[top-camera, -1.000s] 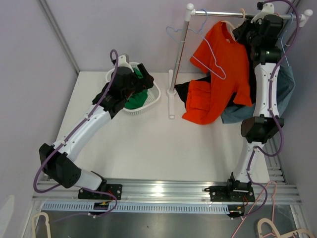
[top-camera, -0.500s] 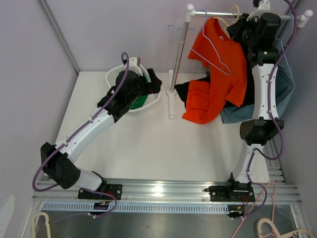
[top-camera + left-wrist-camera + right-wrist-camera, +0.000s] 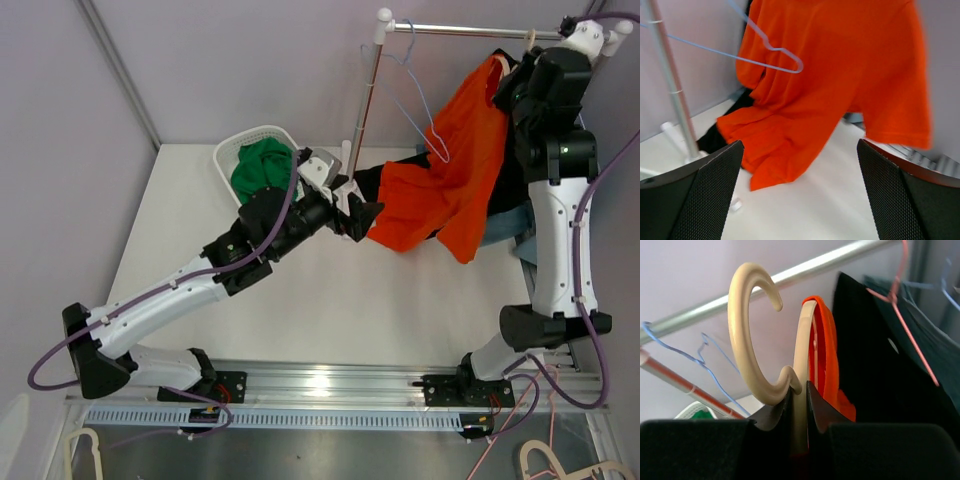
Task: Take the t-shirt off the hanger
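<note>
1. Pale grey walls enclosed a white table [image 3: 300, 290], with a metal clothes rail [image 3: 470, 30] standing along its far right side.
2. The orange t-shirt [image 3: 450, 180] hung under the rail on a cream hanger [image 3: 755, 335]. Its lower folds drooped to table level beside the rail's post [image 3: 362, 100].
3. The right gripper [image 3: 799, 392] had its fingers clamped on the neck of the cream hanger, just below the hook. Whether the hook touched the rail could not be told.
4. The left gripper [image 3: 799, 150] was near the shirt's lower left edge, its fingers spread wide and holding nothing.
5. A blue wire hanger [image 3: 765, 55] dangled in front of the shirt.
6. A white basket [image 3: 235, 150] at the far left held a green garment [image 3: 262, 165].
7. Dark garments [image 3: 875, 350] and a pink wire hanger [image 3: 910, 325] hung to the right of the shirt.
</note>
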Available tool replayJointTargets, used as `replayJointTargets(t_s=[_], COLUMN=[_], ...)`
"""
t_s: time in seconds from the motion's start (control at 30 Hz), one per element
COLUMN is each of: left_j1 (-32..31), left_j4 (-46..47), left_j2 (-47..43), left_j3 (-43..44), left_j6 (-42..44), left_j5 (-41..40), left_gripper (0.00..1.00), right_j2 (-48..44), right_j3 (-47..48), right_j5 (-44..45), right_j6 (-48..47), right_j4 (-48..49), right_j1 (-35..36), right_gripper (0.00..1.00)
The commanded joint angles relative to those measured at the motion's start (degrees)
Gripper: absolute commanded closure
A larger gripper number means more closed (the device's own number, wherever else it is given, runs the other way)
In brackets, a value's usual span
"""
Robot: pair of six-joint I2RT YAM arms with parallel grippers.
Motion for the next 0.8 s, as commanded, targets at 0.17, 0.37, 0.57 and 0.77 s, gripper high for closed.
replayJointTargets(t_s=[0.17,0.37,0.57,0.77], left_j1=[-10.09,-13.79,-13.97,-13.80], left_j4=[13.06,26.87,25.65,13.46], left_j2=[-2.48,1.11,9.46,22.73], left_j3=[-7.58,-15.94,-10.78,5.57], left_j6=[4.43,5.59,3.21,3.82], left_j5=[12.41,16.73,14.11,6.10], left_gripper=[0.00,0.00,0.00,0.96], right_j2=[-12.56,-13.70,-16.17,-18.28], right_j3=[-23.78,-28.88,-31.35,-31.88], right_j5=[25.47,26.97,26.36,24.69], right_j6=[20.87,27.61,28.40,28.32], right_j4=[-4.39,-9.86,-8.36,-7.66], right_j1=[8.49,10.85,13.58,14.11], right_gripper=[1.00,1.00,1.00,1.00])
